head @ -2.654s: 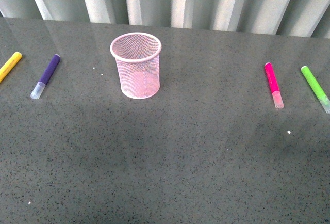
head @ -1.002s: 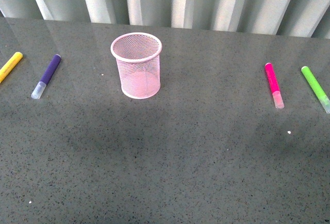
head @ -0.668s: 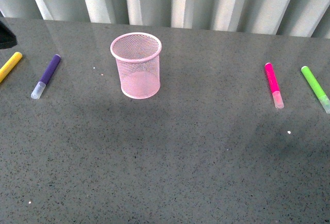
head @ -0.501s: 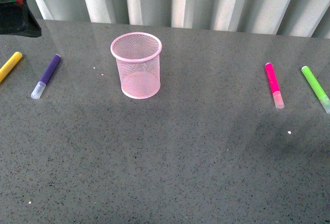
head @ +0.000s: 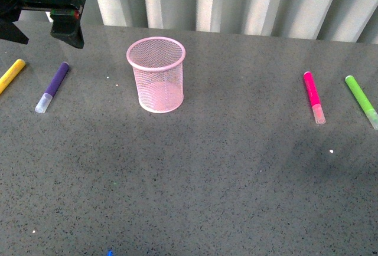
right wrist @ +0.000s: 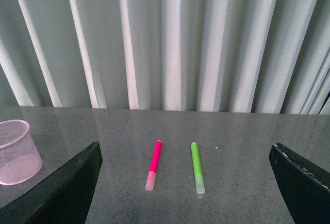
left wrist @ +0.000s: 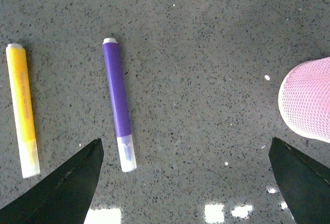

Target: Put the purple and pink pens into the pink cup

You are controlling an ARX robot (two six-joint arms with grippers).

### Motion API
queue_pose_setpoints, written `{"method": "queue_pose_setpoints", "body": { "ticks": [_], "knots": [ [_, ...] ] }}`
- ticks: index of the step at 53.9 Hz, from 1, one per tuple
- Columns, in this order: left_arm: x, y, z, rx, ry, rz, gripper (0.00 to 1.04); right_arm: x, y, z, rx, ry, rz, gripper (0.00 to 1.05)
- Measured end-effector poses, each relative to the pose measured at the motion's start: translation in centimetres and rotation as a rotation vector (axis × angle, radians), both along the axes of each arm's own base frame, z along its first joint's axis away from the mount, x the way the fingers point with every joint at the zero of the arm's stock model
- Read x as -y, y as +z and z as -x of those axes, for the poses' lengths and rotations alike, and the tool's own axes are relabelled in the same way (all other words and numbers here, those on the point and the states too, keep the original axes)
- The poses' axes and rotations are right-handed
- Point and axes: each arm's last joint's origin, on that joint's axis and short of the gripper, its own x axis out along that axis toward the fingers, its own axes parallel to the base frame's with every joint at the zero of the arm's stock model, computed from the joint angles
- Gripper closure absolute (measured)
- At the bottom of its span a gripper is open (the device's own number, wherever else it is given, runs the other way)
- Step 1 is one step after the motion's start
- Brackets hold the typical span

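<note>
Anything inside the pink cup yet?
Nothing visible inside the pink cup; mesh shows only its base. The purple pen and pink pen lie on the table.

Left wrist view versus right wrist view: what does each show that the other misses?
Only the left wrist view shows the purple pen and the yellow marker. Only the right wrist view shows the pink pen, the green marker and the pleated backdrop. Both show the pink cup standing on the grey table.

Pink cup (left wrist: 308,99) — cut off; yellow marker (head: 12,74) too.
</note>
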Motion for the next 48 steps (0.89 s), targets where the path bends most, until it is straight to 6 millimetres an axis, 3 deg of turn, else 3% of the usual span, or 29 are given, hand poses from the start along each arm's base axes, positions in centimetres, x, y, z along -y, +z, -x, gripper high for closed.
{"method": "queue_pose_setpoints", "body": {
  "ticks": [8,16,30,48],
  "knots": [
    [-0.4,-0.8,-2.0,-0.025,-0.017,-0.027,0.07,0.0,0.0,0.0,0.0,0.0,0.0,0.07],
    [-1.1,-3.0,-3.8,-0.07,-0.01,-0.028,0.07,0.0,0.0,0.0,0.0,0.0,0.0,0.07],
    [-1.4,-5.6,-4.8,-0.114,-0.007,-0.008,0.07,0.0,0.0,0.0,0.0,0.0,0.0,0.07],
    [-1.7,-7.3,-6.5,-0.122,0.0,-0.003,0.07,0.0,0.0,0.0,0.0,0.0,0.0,0.07]
  ]
}}
